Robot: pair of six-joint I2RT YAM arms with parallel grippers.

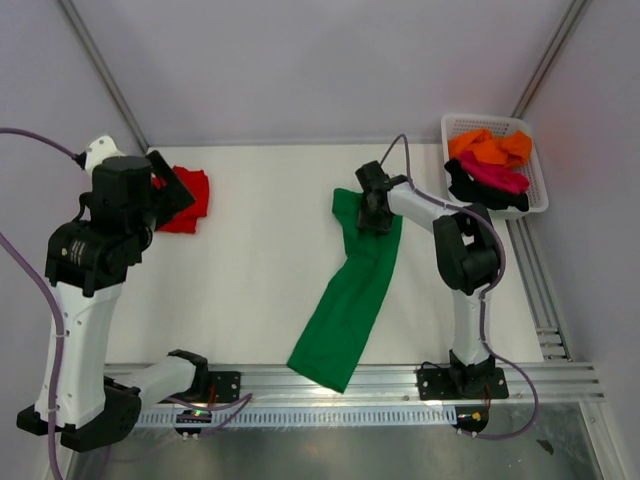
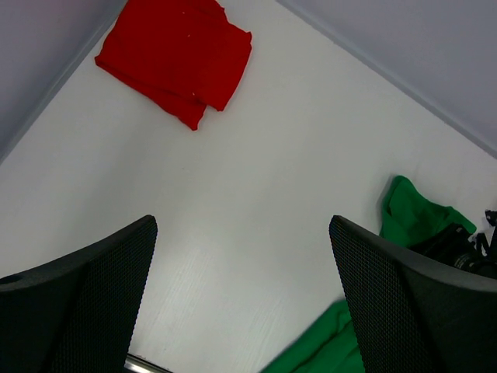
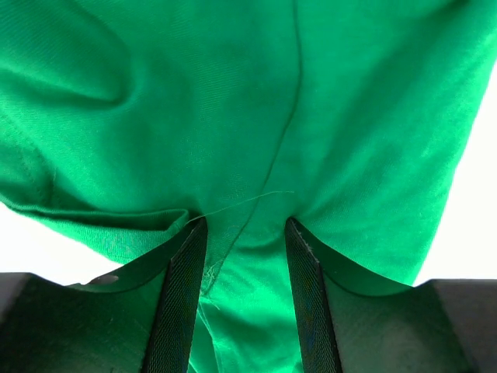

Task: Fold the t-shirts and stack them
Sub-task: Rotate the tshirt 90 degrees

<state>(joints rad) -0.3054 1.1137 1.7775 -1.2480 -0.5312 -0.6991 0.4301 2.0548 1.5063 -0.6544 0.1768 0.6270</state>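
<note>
Currently, my right pincer (image 3: 245, 233) is part open on the green t-shirt (image 1: 350, 300), which trails across the table (image 1: 260, 260) to the near rail (image 1: 400, 380), where its hem could snag when lifted.

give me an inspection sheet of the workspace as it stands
surface: white table
job's things: green t-shirt stretched out, folded lengthwise, near end over the table edge; red t-shirt folded, far left; orange t-shirt, magenta t-shirt and black t-shirt heaped in the white basket, far right
clutter: nothing seen
grippers: left gripper open, holding nothing; right gripper part open on the green t-shirt's far end
cables: purple cables along both arms
surroundings: pale walls; metal rail at the near edge
</note>
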